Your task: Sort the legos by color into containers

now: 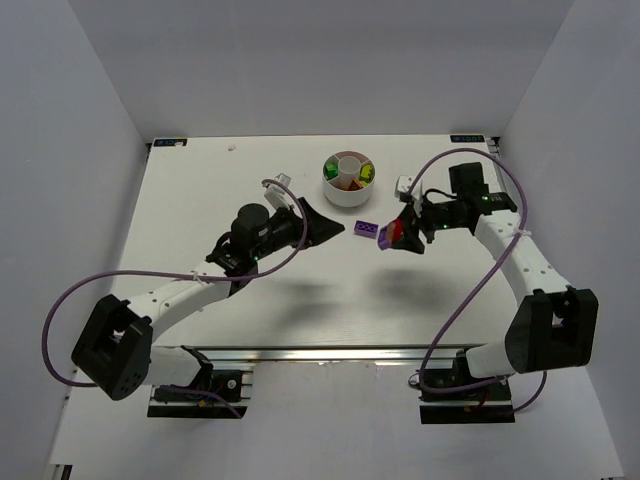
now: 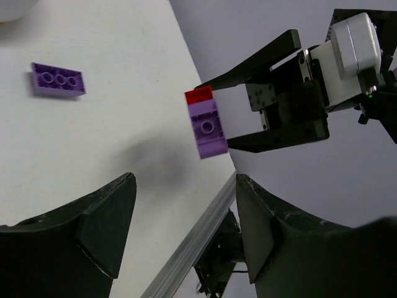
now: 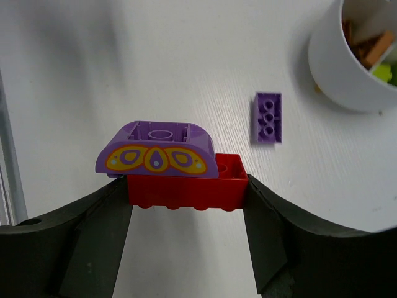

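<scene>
My right gripper [image 3: 186, 194] is shut on a red lego [image 3: 185, 188] by its two ends. A purple curved lego [image 3: 157, 149] with a yellow pattern is stuck on top of the red one, and the pair hangs above the table. The same pair [image 2: 206, 124] shows in the left wrist view, between the right arm's fingers [image 2: 267, 138]. Another purple lego [image 1: 366, 229], flat, lies on the table just left of the right gripper [image 1: 392, 238]. My left gripper [image 1: 328, 226] is open and empty, facing the held pair. The containers are wedges of a white dish [image 1: 347, 195] holding several legos.
The table's near edge with its metal rail [image 2: 186, 254] runs below my left gripper [image 2: 186, 214]. The dish [image 3: 338, 74] stands close to the flat purple lego [image 3: 267, 117]. Grey walls close in the table on three sides.
</scene>
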